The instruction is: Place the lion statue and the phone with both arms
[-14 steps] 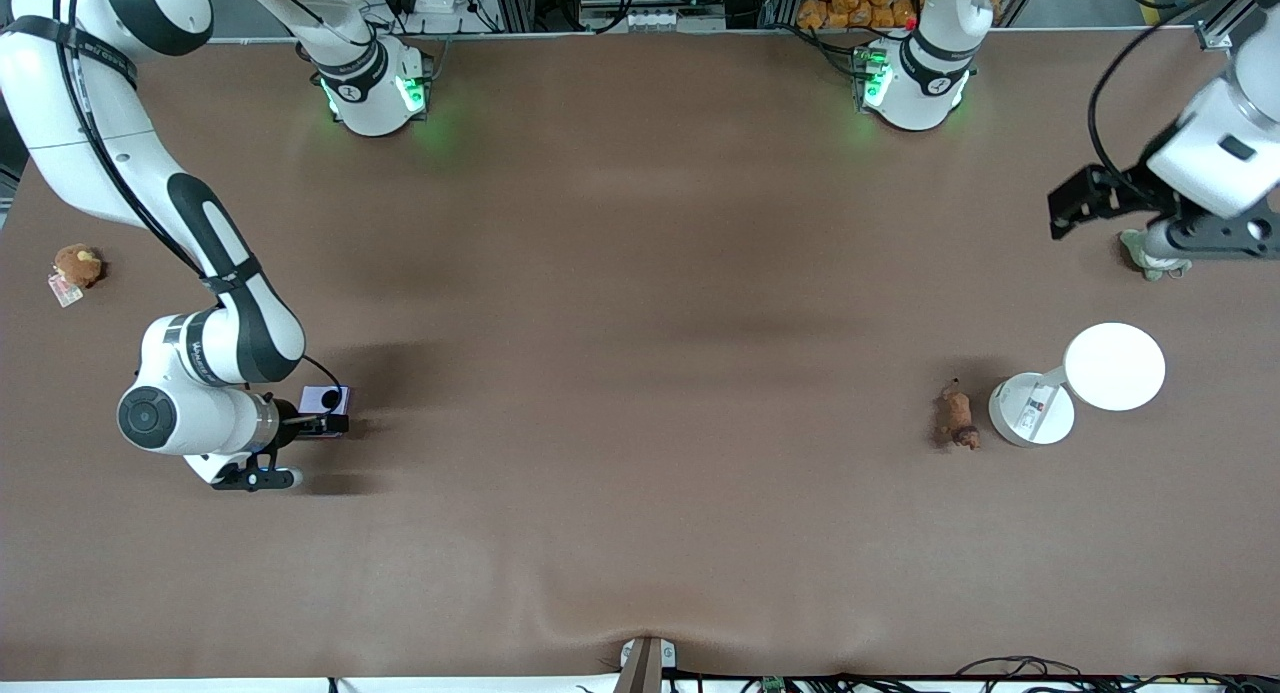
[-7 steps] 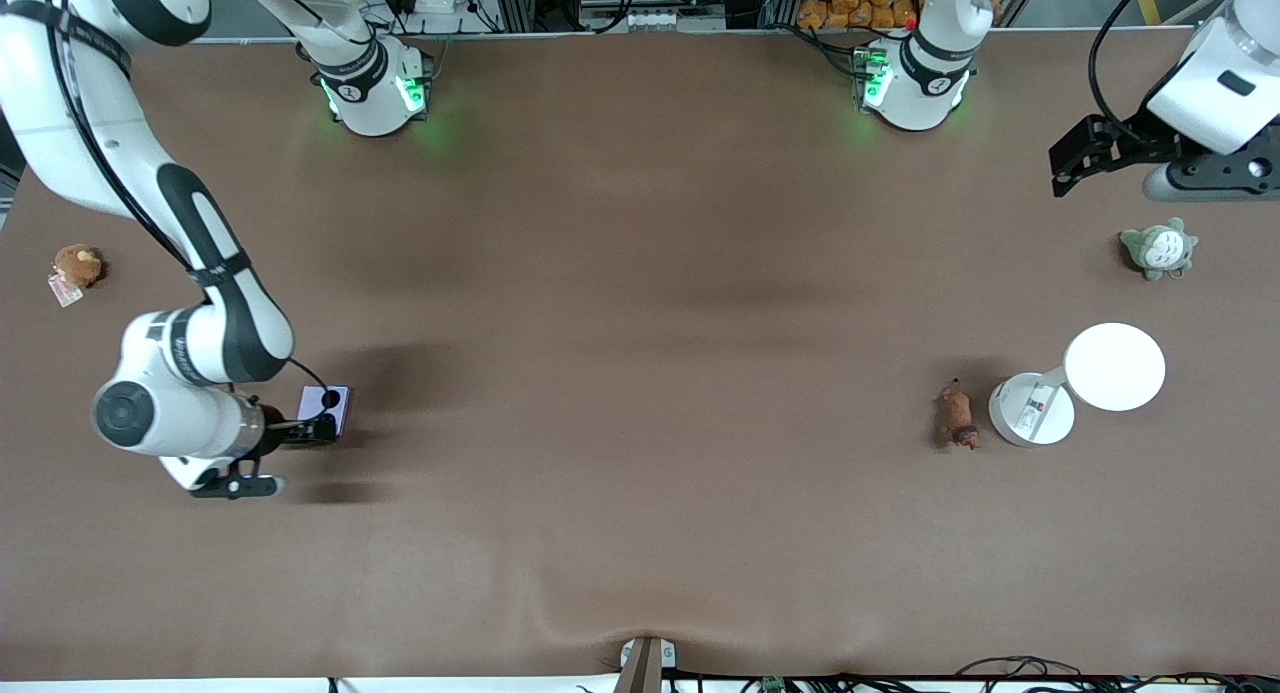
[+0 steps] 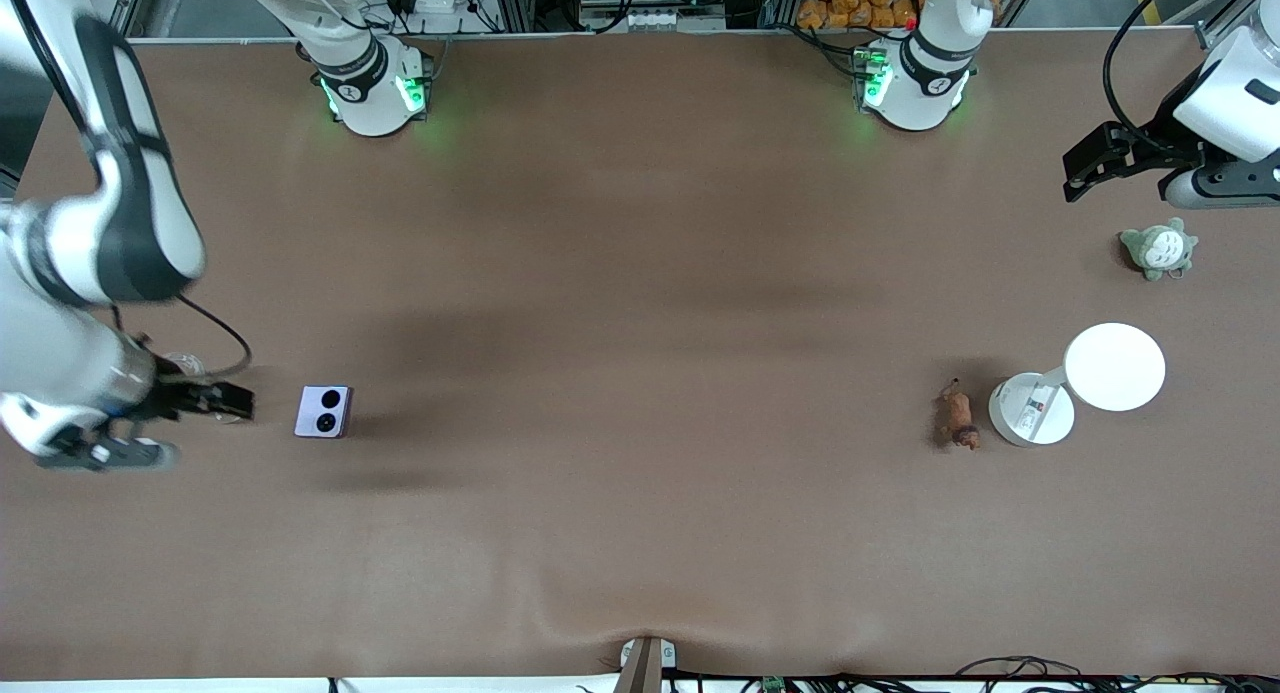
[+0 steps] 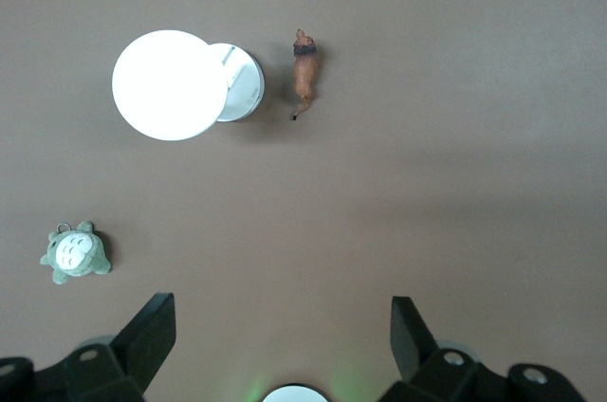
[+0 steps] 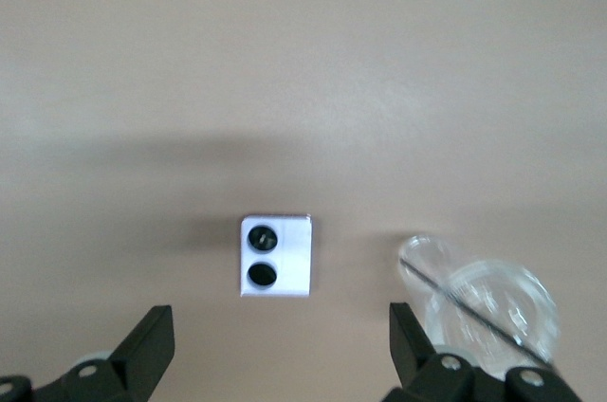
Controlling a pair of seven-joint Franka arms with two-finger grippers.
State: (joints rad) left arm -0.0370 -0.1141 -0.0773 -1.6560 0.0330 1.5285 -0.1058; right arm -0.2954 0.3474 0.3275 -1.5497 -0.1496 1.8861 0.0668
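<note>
The lilac-pink phone lies flat on the brown table, lenses up, toward the right arm's end. It also shows in the right wrist view. My right gripper is open and empty, beside the phone and apart from it; its own view shows the jaws wide apart. The reddish-brown lion statue lies toward the left arm's end, and shows in the left wrist view. My left gripper is open and empty, high over the table's left-arm end.
A white round lamp head and its white base stand beside the lion statue. A grey-green plush sits under the left gripper's wrist. A clear plastic cup lies by the right gripper.
My right gripper has let go of the phone and drawn back toward the right arm's end of the table. The phone now lies alone. My left gripper has stayed open, high over the table.
</note>
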